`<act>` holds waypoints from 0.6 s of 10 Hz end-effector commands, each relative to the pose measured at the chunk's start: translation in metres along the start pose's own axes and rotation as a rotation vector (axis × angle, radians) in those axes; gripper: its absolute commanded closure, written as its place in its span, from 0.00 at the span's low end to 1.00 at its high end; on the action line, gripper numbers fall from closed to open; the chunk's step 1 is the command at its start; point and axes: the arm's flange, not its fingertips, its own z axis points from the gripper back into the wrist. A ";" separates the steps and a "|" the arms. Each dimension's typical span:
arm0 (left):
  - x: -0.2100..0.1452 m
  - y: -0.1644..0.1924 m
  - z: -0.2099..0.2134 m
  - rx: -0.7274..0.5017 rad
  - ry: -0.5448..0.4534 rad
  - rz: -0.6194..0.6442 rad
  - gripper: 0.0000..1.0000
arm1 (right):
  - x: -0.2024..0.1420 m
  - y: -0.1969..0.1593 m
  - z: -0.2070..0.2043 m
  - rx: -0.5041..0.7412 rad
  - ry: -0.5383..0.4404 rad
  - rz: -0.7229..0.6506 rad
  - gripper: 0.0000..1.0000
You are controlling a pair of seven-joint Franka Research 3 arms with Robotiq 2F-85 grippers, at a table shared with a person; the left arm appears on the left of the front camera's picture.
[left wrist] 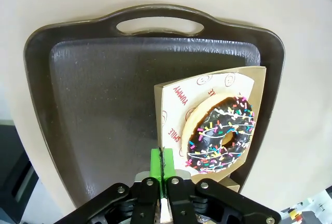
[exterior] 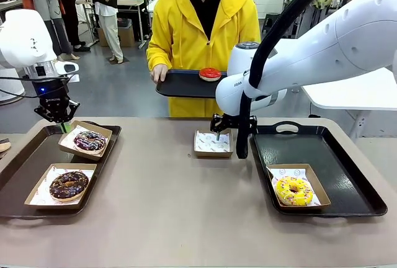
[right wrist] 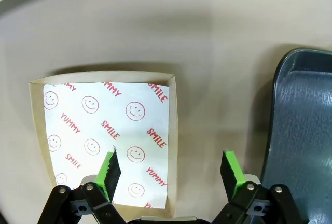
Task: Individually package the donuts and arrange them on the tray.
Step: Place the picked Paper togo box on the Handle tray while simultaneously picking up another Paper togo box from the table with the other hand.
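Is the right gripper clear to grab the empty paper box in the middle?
Probably yes. The right gripper hangs open just above the empty box, its fingers straddling the box's right wall, with nothing between them. The dark tray sits off to one side.

A robotics lab hall: beyond the beige desk (exterior: 167,218) lie grey floor, white workbenches and cabling, with people standing about.

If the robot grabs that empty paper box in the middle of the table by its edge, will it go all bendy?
Probably a little. The empty box looks like thin brown card with low walls, so a pinched wall may flex. With nothing in it but a printed paper liner, it is likely very light and could slide on the smooth table if the right tool nudges it.
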 end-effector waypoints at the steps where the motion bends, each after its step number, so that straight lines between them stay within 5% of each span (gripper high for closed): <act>1: 0.003 0.003 0.001 0.016 -0.008 -0.023 0.46 | 0.005 0.007 0.000 -0.028 -0.016 -0.002 0.59; 2: 0.002 0.003 0.001 0.017 -0.008 -0.025 0.46 | 0.005 0.007 0.001 -0.022 -0.017 -0.004 0.59; 3: 0.002 0.003 0.001 0.019 -0.007 -0.026 0.00 | 0.005 0.006 0.002 -0.016 -0.016 -0.013 1.00; 4: 0.002 0.004 0.001 0.021 -0.007 -0.025 0.45 | 0.005 0.006 0.002 -0.015 -0.016 -0.018 0.64; 5: 0.001 0.003 0.001 0.021 -0.006 -0.028 0.00 | 0.005 0.005 0.002 -0.017 -0.014 -0.026 1.00; 6: 0.001 0.003 0.001 0.022 -0.005 -0.029 0.00 | 0.005 0.004 0.003 -0.014 -0.015 -0.033 1.00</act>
